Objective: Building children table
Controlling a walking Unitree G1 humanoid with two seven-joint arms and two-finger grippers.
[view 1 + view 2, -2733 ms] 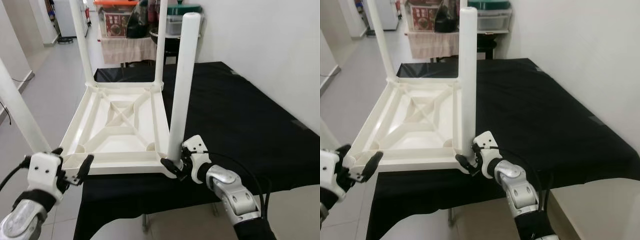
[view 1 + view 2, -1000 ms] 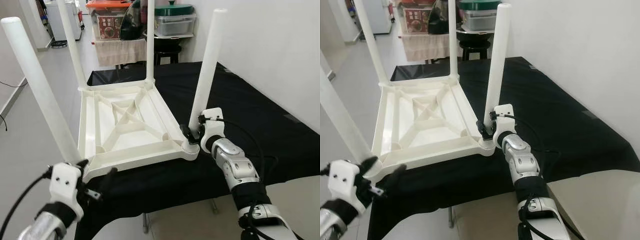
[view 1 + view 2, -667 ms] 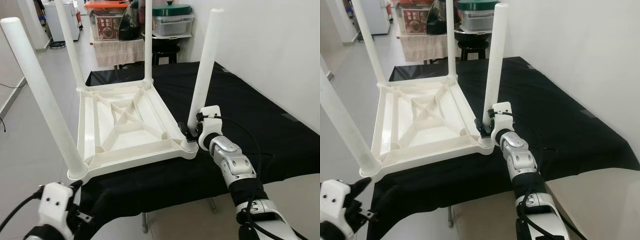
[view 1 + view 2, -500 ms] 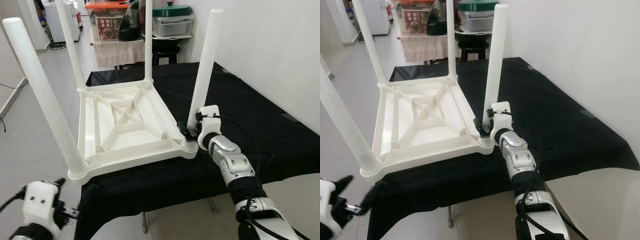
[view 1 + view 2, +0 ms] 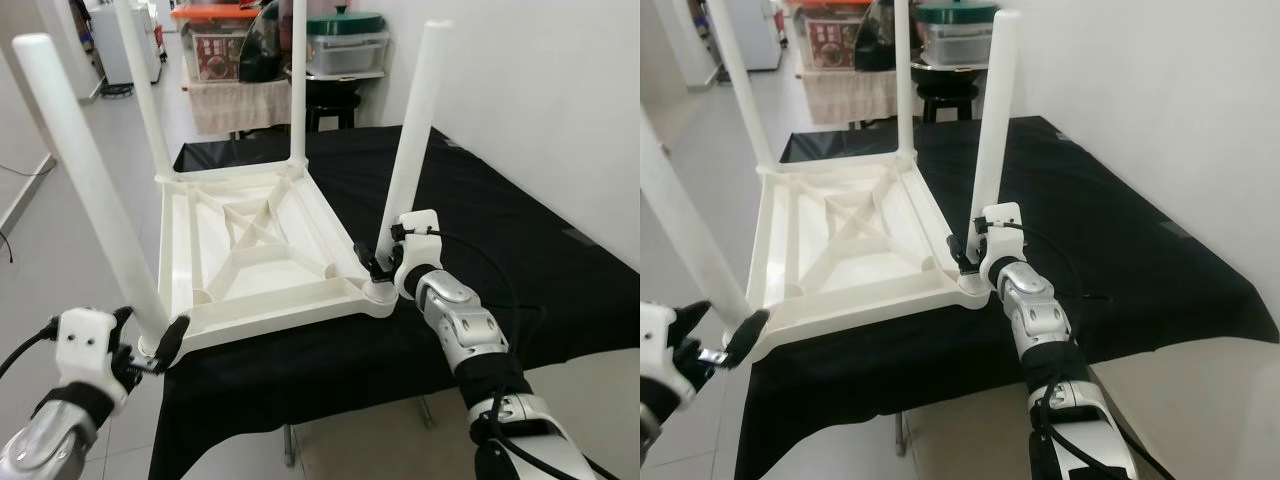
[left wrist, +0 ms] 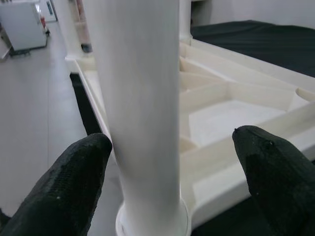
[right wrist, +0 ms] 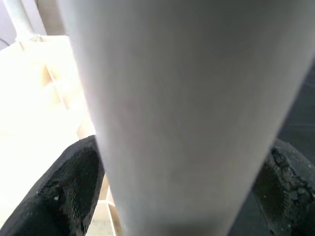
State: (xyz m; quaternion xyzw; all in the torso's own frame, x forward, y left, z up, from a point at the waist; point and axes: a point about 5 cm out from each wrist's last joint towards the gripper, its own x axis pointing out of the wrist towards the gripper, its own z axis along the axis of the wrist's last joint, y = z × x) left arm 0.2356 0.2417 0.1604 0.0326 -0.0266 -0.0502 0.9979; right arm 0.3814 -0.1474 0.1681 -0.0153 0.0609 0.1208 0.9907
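Observation:
A white plastic children's table (image 5: 250, 235) lies upside down on a black-covered table (image 5: 500, 220), its four legs pointing up. My right gripper (image 5: 372, 268) is at the foot of the near right leg (image 5: 410, 130) and is shut on it; in the right wrist view that leg (image 7: 187, 98) sits between the fingers (image 7: 74, 182). My left gripper (image 5: 150, 335) is open at the base of the near left leg (image 5: 85, 180). In the left wrist view its fingers (image 6: 74, 182) stand on either side of that leg (image 6: 142, 98), one close, one well apart.
The near left corner of the white table overhangs the black table's edge above the tiled floor (image 5: 60, 230). A white wall (image 5: 540, 100) runs along the right. Behind stand a towel-draped rack (image 5: 245, 100) and storage boxes with a green lid (image 5: 345, 40).
My left gripper has risen from low beside the black table and come up to the near left leg's base, fingers straddling it. The right gripper stays on its leg.

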